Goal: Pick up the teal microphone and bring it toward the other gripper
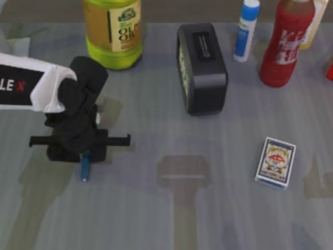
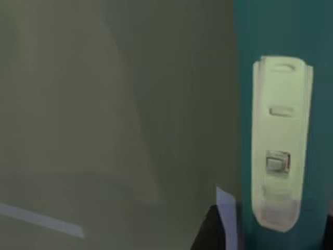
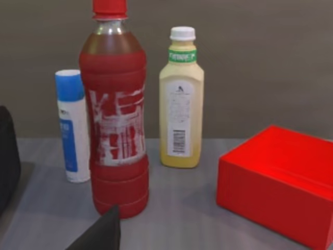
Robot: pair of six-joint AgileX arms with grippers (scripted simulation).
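The teal microphone [image 1: 85, 166] lies at the table's left, and only the end of its slim handle pokes out from under my left gripper [image 1: 83, 148]. In the left wrist view the teal handle [image 2: 244, 130] with its white switch strip [image 2: 280, 140] fills the right side. A black fingertip [image 2: 210, 234] presses against it, so the gripper is shut on it. The microphone's head is hidden. The other gripper, my right gripper [image 3: 104, 234], is outside the top view and shows only as a black wedge at the edge of its own wrist view.
Along the back stand a yellow-green bottle [image 1: 113, 31], a black box-shaped device [image 1: 202, 67], a blue-and-white tube [image 1: 246, 30] and a red bottle [image 1: 286, 41]. A card box [image 1: 276, 162] lies at the right. The right wrist view shows a red bin [image 3: 281, 182] and a pale yellow bottle [image 3: 181, 99].
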